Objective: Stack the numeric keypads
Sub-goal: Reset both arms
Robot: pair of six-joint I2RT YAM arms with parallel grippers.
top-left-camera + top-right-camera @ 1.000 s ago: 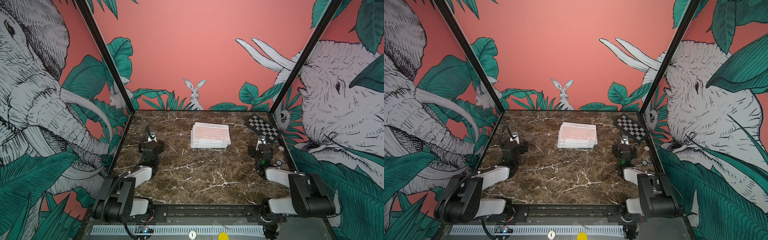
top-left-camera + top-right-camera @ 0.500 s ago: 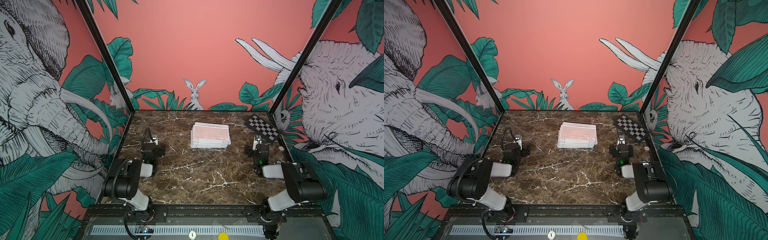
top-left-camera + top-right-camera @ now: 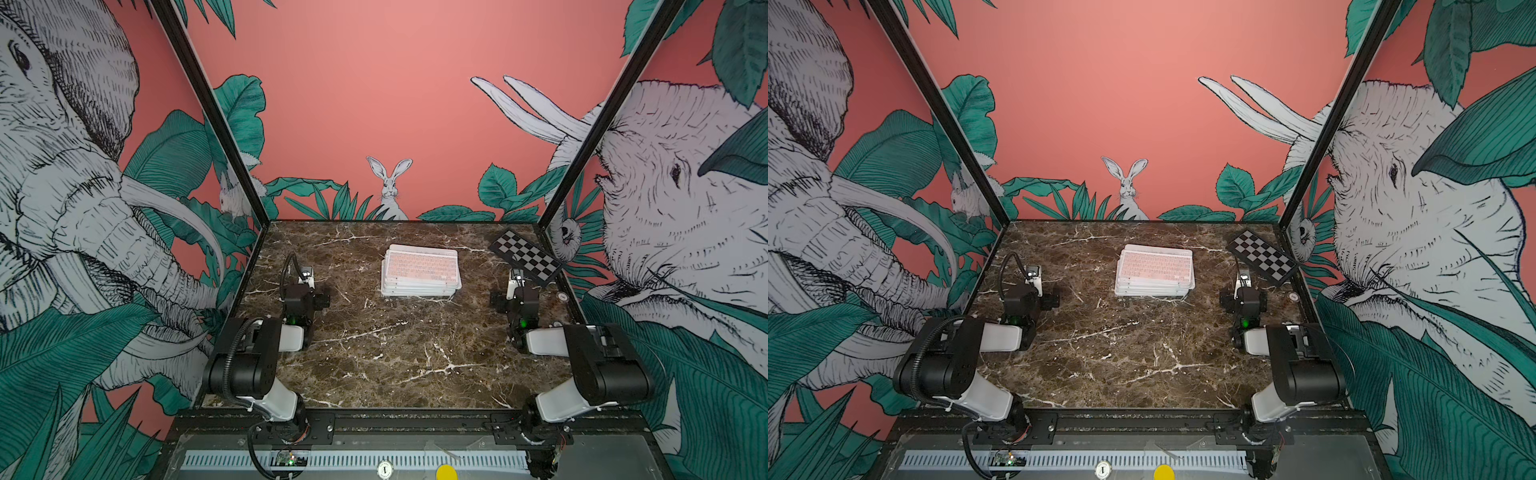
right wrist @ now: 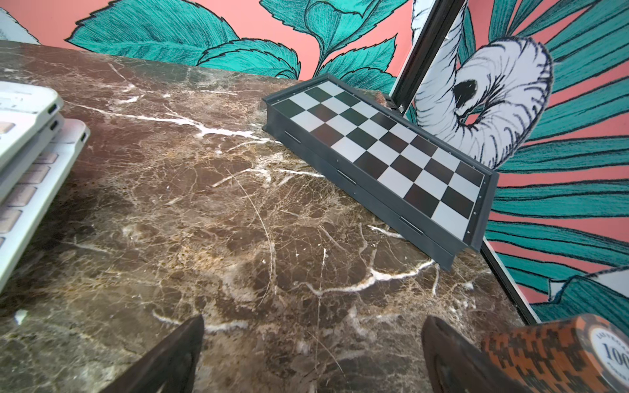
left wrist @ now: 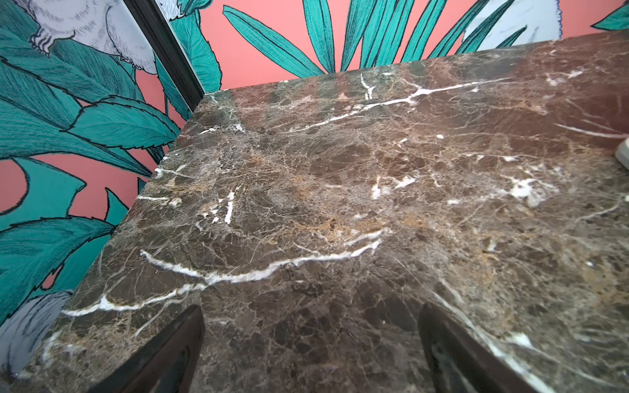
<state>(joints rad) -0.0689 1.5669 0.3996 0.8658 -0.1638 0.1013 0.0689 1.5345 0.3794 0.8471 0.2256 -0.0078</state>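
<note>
The numeric keypads lie as one slightly uneven stack at the middle back of the marble table, a pink-keyed one on top. The stack's white edges show in the right wrist view. A white corner of it shows in the left wrist view. My left gripper rests low, to the left of the stack and well apart from it, open and empty. My right gripper sits to the right of the stack, also open, with only bare marble between its fingers.
A black-and-white checkered board leans at the back right corner, just beyond my right gripper. An orange poker chip lies by the right wall. Painted walls close in the left, back and right sides.
Both arms have changed pose, with the elbow links swinging forward. The grippers stay open at about the same spots. The stack has not moved.
</note>
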